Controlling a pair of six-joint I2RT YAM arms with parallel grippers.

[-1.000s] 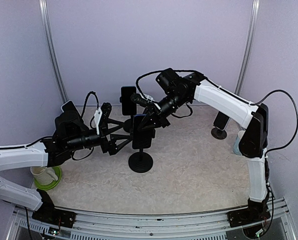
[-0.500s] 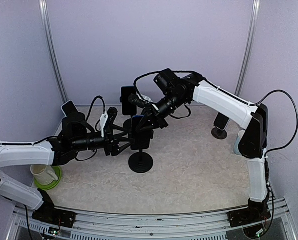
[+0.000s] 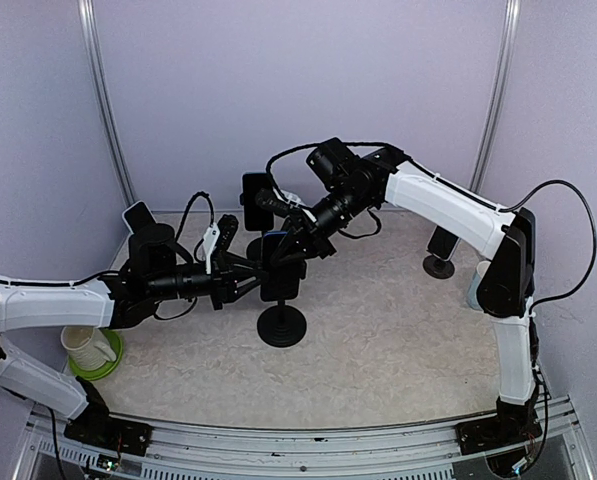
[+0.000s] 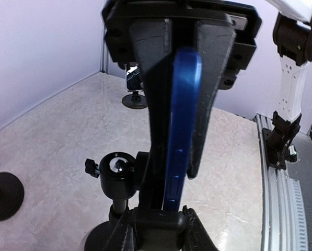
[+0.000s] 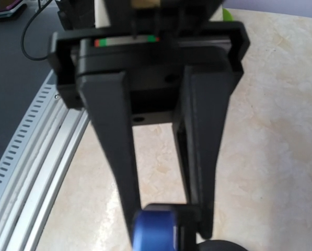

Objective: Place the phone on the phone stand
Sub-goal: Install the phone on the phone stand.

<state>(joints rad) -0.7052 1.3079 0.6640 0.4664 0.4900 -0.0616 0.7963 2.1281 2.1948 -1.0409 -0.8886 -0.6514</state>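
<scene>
The blue-edged phone [image 3: 283, 268] stands upright in the cradle of the black phone stand [image 3: 281, 325] at mid-table. My right gripper [image 3: 291, 242] comes down from above and is shut on the phone's top edge [image 5: 153, 232]. In the left wrist view the phone [image 4: 183, 120] runs edge-on between the right gripper's black fingers [image 4: 151, 89]. My left gripper [image 3: 260, 270] reaches in from the left. Its jaws press both sides of the cradle's black lower block [image 4: 156, 224], beside the stand's ball joint [image 4: 116, 172].
A second stand with a phone [image 3: 256, 200] is just behind the work spot, and another phone [image 3: 138, 215] is at the far left. A short black stand [image 3: 440, 248] and a cup [image 3: 475, 285] sit at the right. A white cup on a green plate [image 3: 90, 350] is near left.
My left gripper stayed at the stand and its jaws closed in on the cradle block. The right gripper kept its hold on the phone, shifting only slightly.
</scene>
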